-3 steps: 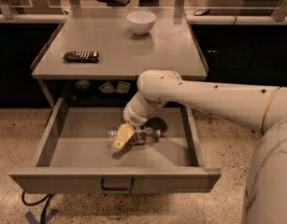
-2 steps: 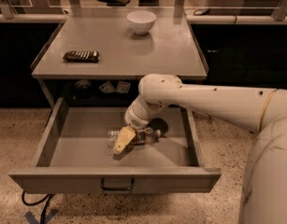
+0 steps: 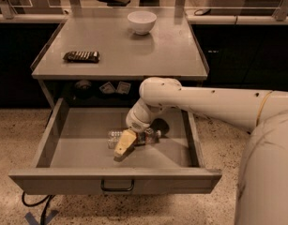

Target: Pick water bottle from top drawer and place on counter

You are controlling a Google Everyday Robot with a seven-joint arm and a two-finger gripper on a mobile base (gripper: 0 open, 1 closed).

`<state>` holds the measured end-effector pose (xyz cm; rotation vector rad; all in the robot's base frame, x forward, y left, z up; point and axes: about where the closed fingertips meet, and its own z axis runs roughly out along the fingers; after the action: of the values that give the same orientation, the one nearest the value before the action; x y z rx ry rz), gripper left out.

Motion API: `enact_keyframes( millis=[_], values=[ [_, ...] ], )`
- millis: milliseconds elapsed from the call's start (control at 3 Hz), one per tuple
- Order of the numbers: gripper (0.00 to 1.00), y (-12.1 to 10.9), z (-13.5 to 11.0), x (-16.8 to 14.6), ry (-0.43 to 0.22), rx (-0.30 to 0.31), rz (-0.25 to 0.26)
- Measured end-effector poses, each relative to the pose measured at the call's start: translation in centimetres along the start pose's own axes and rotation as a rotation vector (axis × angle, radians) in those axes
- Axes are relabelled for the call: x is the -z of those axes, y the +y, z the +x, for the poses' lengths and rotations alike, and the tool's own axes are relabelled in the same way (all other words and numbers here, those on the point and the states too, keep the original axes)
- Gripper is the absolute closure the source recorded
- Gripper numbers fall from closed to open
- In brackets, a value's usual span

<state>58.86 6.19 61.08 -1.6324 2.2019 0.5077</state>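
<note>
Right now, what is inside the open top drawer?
The water bottle lies on its side on the top drawer floor. The gripper sits over it, covering its middle; only both ends show.

Wide shallow grey metal drawer [image 3: 115, 183] stands open below and in front of the flat grey worktop [image 3: 148, 50]. Small clear ribbed plastic bottle [image 3: 114, 138] lies on its side mid-drawer. End effector [image 3: 121, 153] sits over the bottle, with the pale arm [image 3: 218, 102] entering from the right. On the worktop, a round white bowl [image 3: 141, 21] is back centre and a dark ridged rectangular bar [image 3: 81, 56] front left, well apart.
</note>
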Motion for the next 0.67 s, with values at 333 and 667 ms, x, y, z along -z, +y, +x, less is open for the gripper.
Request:
enact_keyframes(
  millis=[333, 667],
  values=[
    [0.19, 0.00, 0.00, 0.00, 0.000, 0.000, 0.000],
    [0.42, 0.00, 0.00, -0.01, 0.000, 0.000, 0.000]
  ],
)
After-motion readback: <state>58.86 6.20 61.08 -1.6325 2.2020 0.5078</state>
